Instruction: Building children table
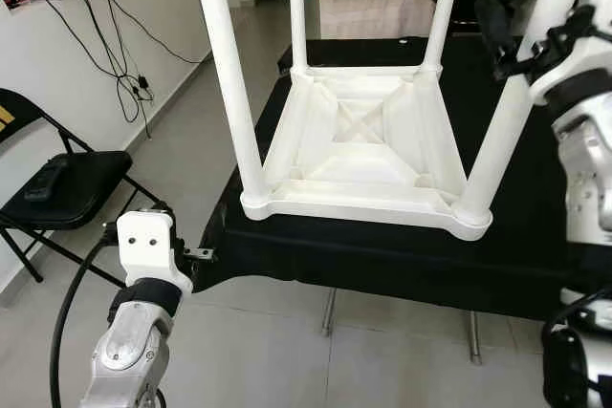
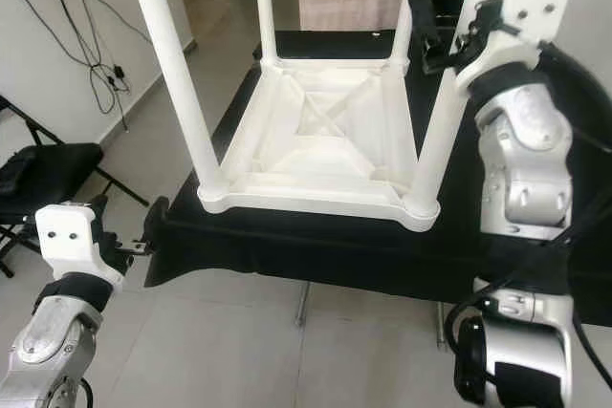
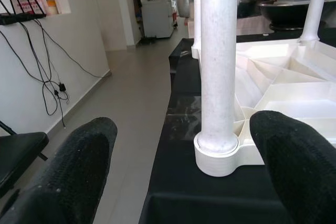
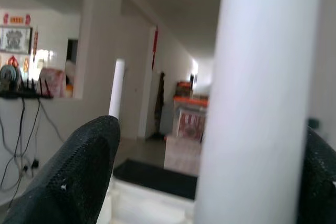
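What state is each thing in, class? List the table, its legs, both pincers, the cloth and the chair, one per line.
Table: upside down on the cloth, all four legs fitted.
Legs: upright, seated in corner sockets.
Left pincer: open, low, facing the near left leg.
Right pincer: open around the near right leg, raised.
Cloth: black, spread, draped over the edge.
Chair: unfolded, dark object on the seat.

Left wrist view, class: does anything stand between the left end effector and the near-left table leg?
Nothing visible does. The left end effector is open, and the near-left table leg stands just ahead of the gap, seated in the upturned white table.
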### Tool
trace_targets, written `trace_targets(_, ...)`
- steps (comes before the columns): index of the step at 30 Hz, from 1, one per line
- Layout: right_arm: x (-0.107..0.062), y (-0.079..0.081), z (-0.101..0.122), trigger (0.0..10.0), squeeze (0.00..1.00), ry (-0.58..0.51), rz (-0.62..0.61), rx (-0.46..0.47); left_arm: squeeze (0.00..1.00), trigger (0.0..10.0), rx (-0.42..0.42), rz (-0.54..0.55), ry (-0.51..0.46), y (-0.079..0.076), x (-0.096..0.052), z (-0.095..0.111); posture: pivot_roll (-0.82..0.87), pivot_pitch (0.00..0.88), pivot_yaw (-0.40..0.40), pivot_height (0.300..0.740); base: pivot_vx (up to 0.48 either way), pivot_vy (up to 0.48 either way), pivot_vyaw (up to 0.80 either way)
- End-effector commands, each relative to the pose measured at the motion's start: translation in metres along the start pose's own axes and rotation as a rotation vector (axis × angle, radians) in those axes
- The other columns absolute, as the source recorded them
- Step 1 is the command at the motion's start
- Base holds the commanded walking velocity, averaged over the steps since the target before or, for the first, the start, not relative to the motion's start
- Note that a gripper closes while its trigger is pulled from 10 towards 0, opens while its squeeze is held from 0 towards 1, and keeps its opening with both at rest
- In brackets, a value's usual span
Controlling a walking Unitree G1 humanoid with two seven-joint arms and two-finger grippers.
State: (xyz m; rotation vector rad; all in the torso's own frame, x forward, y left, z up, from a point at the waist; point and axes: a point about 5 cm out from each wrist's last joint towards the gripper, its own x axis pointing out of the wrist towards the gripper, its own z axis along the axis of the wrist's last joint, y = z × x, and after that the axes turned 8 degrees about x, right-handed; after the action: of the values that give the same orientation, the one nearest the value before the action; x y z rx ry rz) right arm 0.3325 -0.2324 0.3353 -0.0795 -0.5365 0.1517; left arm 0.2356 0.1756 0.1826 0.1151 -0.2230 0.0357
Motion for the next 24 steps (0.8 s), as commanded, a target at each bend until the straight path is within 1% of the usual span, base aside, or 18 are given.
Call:
trace_targets(1, 0.001, 0.007, -0.008, 10.0, 0.00, 0.041, 0.019, 0.005, 0.00, 10.0, 0.014, 0.002, 0.008, 0.005, -0.002, 0.001, -0.10, 0.097, 0.039, 0.740, 0.000, 0.000, 0.00)
trace_targets(3, -0.001, 0.007, -0.012, 10.0, 0.00, 0.058, 0.012, 0.005, 0.00, 10.0, 0.010, 0.002, 0.009, 0.005, -0.002, 0.001, -0.10, 0.098, 0.037, 0.740, 0.000, 0.000, 0.00)
trace_targets(4, -0.003, 0.008, -0.018, 10.0, 0.00, 0.091, 0.005, -0.005, 0.00, 10.0, 0.006, 0.003, 0.008, 0.005, -0.002, 0.001, -0.11, 0.099, 0.034, 0.740, 0.000, 0.000, 0.00)
trace_targets(5, -0.003, 0.008, -0.018, 10.0, 0.00, 0.091, 0.005, -0.005, 0.00, 10.0, 0.006, 0.003, 0.008, 0.005, -0.002, 0.001, -0.11, 0.099, 0.034, 0.740, 0.000, 0.000, 0.00)
trace_targets(7, -0.009, 0.010, -0.031, 10.0, 0.00, 0.157, 0.000, -0.026, 0.00, 10.0, 0.000, 0.004, 0.010, 0.005, -0.001, 0.001, -0.12, 0.105, 0.021, 0.740, 0.000, 0.000, 0.00)
trace_targets(8, -0.010, 0.008, -0.033, 10.0, 0.00, 0.176, -0.012, -0.033, 0.00, 10.0, -0.003, 0.005, 0.016, 0.004, -0.002, -0.001, -0.13, 0.108, 0.021, 0.740, 0.000, 0.000, 0.00)
trace_targets(10, -0.011, 0.007, -0.034, 10.0, 0.00, 0.185, -0.019, -0.036, 0.00, 10.0, -0.005, 0.006, 0.020, 0.004, -0.003, -0.002, -0.13, 0.108, 0.021, 0.740, 0.000, 0.000, 0.00)
trace_targets(12, -0.008, 0.002, -0.029, 10.0, 0.00, 0.187, -0.037, -0.053, 0.00, 10.0, -0.008, 0.004, 0.028, 0.002, -0.004, -0.004, -0.14, 0.111, 0.019, 0.740, 0.000, 0.000, 0.00)
trace_targets(13, -0.008, 0.002, -0.029, 10.0, 0.00, 0.187, -0.037, -0.053, 0.00, 10.0, -0.008, 0.004, 0.028, 0.002, -0.004, -0.004, -0.14, 0.111, 0.019, 0.740, 0.000, 0.000, 0.00)
trace_targets(14, -0.007, -0.003, -0.025, 10.0, 0.00, 0.192, -0.059, -0.066, 0.00, 10.0, -0.009, 0.000, 0.030, 0.000, -0.004, -0.005, -0.14, 0.111, 0.019, 0.740, 0.000, 0.000, 0.00)
trace_targets(15, -0.006, -0.005, -0.024, 10.0, 0.00, 0.197, -0.064, -0.065, 0.00, 10.0, -0.010, 0.000, 0.031, 0.000, -0.004, -0.005, -0.15, 0.110, 0.016, 0.740, 0.000, 0.000, 0.00)
trace_targets(22, -0.005, -0.005, -0.021, 10.0, 0.00, 0.197, -0.075, -0.064, 0.00, 10.0, -0.012, -0.002, 0.032, -0.001, -0.003, -0.005, -0.15, 0.106, 0.014, 0.740, 0.000, 0.000, 0.00)
trace_targets(24, 0.000, -0.002, -0.016, 10.0, 0.00, 0.192, -0.076, -0.058, 0.00, 10.0, -0.011, -0.004, 0.034, -0.002, -0.003, -0.006, -0.15, 0.101, 0.013, 0.740, 0.000, 0.000, 0.00)
